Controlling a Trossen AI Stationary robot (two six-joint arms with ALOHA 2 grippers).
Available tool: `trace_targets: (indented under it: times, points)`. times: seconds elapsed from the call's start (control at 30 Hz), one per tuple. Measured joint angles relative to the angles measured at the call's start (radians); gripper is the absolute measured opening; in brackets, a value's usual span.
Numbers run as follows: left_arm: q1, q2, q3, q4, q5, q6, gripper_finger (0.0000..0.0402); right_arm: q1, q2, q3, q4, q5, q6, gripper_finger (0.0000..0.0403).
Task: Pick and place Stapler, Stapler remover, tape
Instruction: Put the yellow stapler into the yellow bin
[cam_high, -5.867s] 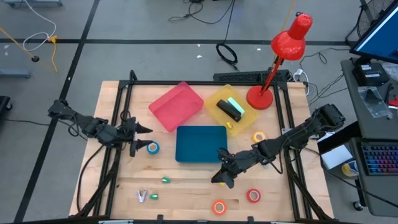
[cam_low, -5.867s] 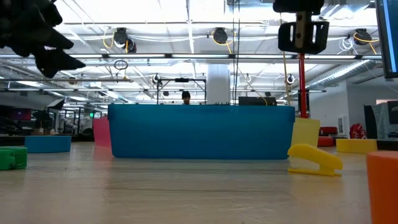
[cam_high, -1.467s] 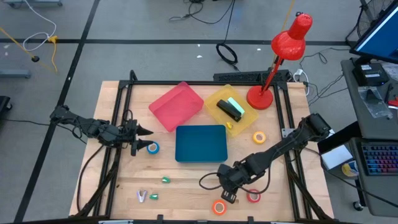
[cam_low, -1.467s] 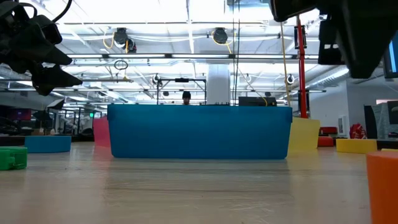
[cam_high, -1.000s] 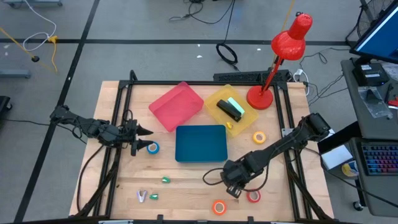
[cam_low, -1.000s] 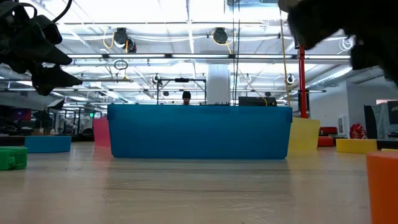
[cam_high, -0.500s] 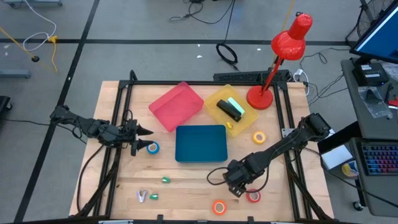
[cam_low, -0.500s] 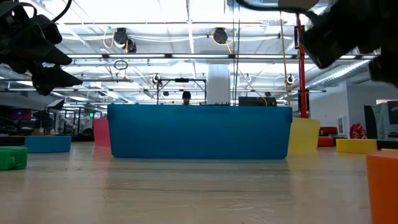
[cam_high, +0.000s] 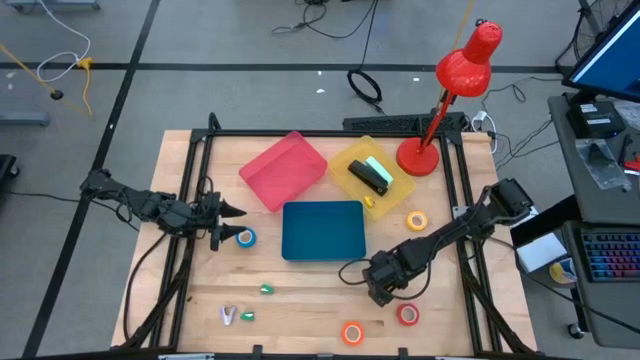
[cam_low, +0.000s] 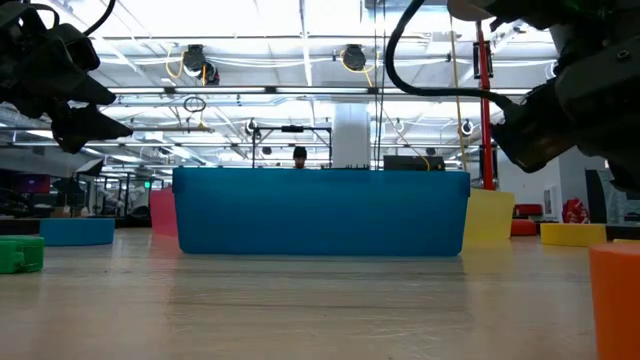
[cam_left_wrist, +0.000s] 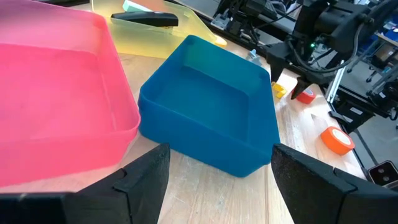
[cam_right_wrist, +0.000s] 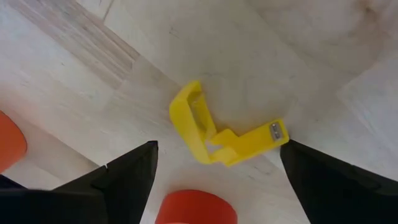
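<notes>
- Right gripper (cam_right_wrist: 214, 180) hangs over the bare wood in the lower right of the high view, between the blue rectangular plastic bin (cam_high: 323, 231) and the red tape ring (cam_high: 407, 314); jaws wide apart, nothing between them.
- Right wrist view: small yellow plastic staple remover (cam_right_wrist: 219, 133) lies flat on the wooden table (cam_high: 300, 300), centred in the gap between the fingers, not touched.
- Step in hand, as I read it: lining up to pick the staple remover.
- Next move calls for a straight descent, fingers straddling the remover's narrow body, then close and carry it to a bin. It's low and flat, so the tips need to reach the tabletop.
- Black stapler (cam_high: 369, 178) already sits in the yellow translucent tray (cam_high: 352, 150), upper centre.
- Tapes all loose on the table: orange tape ring (cam_high: 352, 333) bottom centre, yellow tape ring (cam_high: 416, 220) right of the blue bin, blue tape ring (cam_high: 245, 238) left of it.
- Left gripper (cam_high: 222, 223) waits mid-left beside the blue ring, jaws apart, empty.
- Pink plastic tray (cam_high: 283, 170) empty.
</notes>
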Motion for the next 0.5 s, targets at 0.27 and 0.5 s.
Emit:
trace_targets:
  times: [0.27, 0.5]
  points:
    - [0.0, 0.0, 0.0, 0.0, -0.002, 0.001, 0.0274, -0.036, 0.003, -0.001, 0.003, -0.008, -0.012, 0.0333]
    - [0.0, 0.0, 0.0, 0.0, -0.002, 0.003, 0.0274, -0.056, 0.004, -0.002, 0.021, -0.003, -0.012, 0.0334]
